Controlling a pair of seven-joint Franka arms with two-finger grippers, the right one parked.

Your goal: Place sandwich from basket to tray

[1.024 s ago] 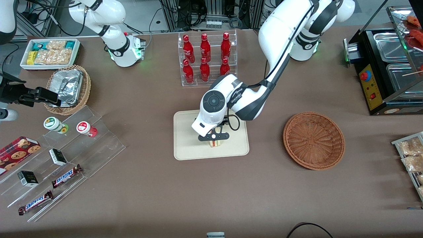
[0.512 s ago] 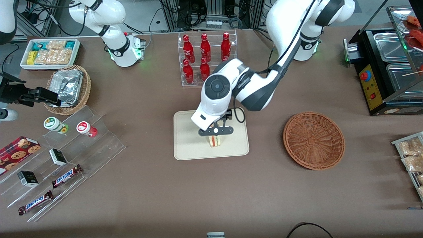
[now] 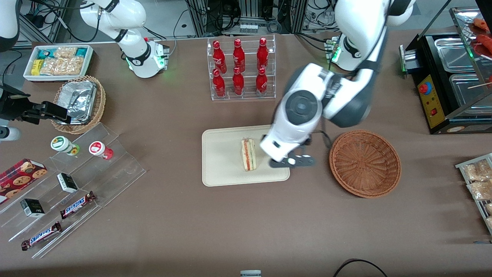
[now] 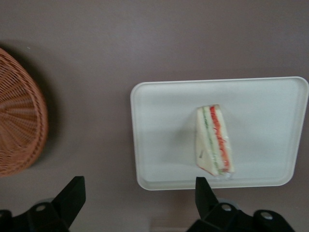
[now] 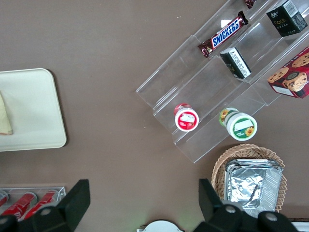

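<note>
Brown table point(image 3: 173, 223) under workshop light, crowded along its edges and bare through the middle. Shows the sandwich point(image 3: 248, 154) lying out of the basket point(image 3: 365, 163) and on the tray point(image 3: 223, 169), filling stripes turned upward, near the middle of the tray. Places the gripper point(image 3: 292, 162) in the air over the strip of table between tray and basket, just beside the tray's rim, clear of the sandwich. Spreads both fingers point(image 4: 72, 195) wide in the wrist view and holds nothing between them.

Looks, by the lie of things, like a delivery made, with only a clean exit left. Risks little, yet not nothing: seems to rest on a narrow side, so could topple if a low pass knocks the tray's rim or brushes the bread. Could also shove the light basket along the table if the wrist sinks while swinging toward the working arm's end.

Offers room enough. Leaves open table from the tray to the edge nearest the front camera, and a narrow lane between tray and basket. Closes in farther from that camera, where a clear rack of red bottles point(image 3: 240, 69) stands near the tray. Favours going up first, then away.
</note>
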